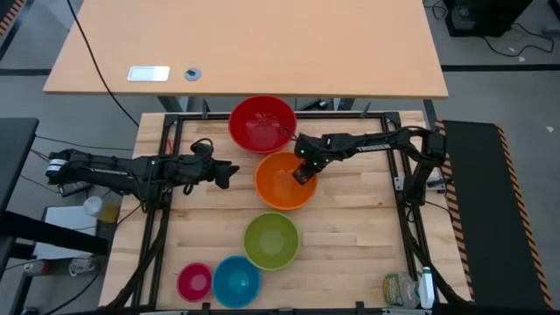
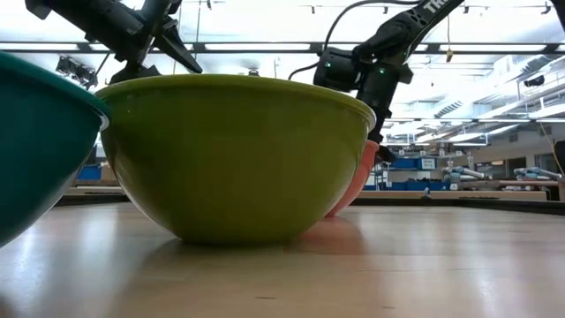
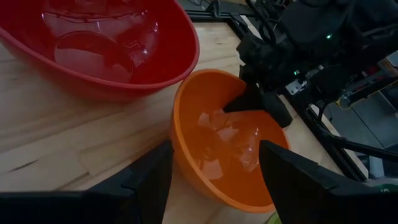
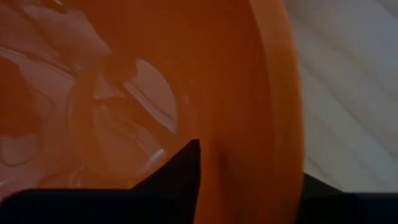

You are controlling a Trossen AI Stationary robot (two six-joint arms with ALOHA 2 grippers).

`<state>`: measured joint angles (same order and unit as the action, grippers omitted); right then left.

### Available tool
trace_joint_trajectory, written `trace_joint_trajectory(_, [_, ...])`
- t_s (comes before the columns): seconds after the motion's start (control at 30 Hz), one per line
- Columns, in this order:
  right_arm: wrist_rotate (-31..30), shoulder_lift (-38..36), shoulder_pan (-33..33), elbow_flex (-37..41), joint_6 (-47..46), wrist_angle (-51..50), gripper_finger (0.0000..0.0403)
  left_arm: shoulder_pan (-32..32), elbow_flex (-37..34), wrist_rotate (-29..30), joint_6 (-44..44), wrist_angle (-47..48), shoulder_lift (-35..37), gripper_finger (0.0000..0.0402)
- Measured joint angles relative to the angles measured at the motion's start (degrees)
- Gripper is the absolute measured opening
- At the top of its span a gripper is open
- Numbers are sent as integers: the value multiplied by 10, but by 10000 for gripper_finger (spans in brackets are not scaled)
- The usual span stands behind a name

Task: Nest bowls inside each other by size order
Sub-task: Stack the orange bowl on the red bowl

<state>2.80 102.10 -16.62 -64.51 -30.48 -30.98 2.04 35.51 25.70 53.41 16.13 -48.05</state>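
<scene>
The orange bowl [image 1: 285, 180] sits mid-table, just near of the red bowl [image 1: 262, 123] at the far edge. The lime green bowl [image 1: 271, 241], the blue bowl [image 1: 236, 281] and the pink bowl [image 1: 194, 282] stand upright on the table toward the near edge. My right gripper [image 1: 304, 172] is at the orange bowl's right rim, still closing on it. My left gripper [image 1: 229, 171] is open and empty, held above the table just left of the orange bowl; its two fingers frame that bowl [image 3: 230, 149] in the left wrist view. My right gripper is around the orange bowl's rim [image 4: 283, 118] on the bowl's right side, with one finger [image 4: 186, 177] inside the bowl and the other outside the wall. The fingers come from above, slanting down from the right. In the low view the bowl's base [image 2: 340, 210] is down at table level.
A black frame [image 1: 385, 115] runs around the wooden tabletop. A bottle and small items [image 1: 407, 289] stand at the near right corner. Bare wood lies left of the green bowl and right of the orange bowl.
</scene>
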Motion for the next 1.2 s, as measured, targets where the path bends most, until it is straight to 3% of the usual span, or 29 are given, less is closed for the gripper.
trace_joint_trajectory(0.3, [33,-3,-8,-2,1,-36,20,0,0,0,0,0,0,240])
trace_joint_trajectory(0.67, [23,-20,-40,-1,25,-95,33,0,0,0,0,0,0,240])
trace_joint_trajectory(1.2, [-8,-141,-82,2,64,-199,30,-12,0,-1,-1,-6,0,240])
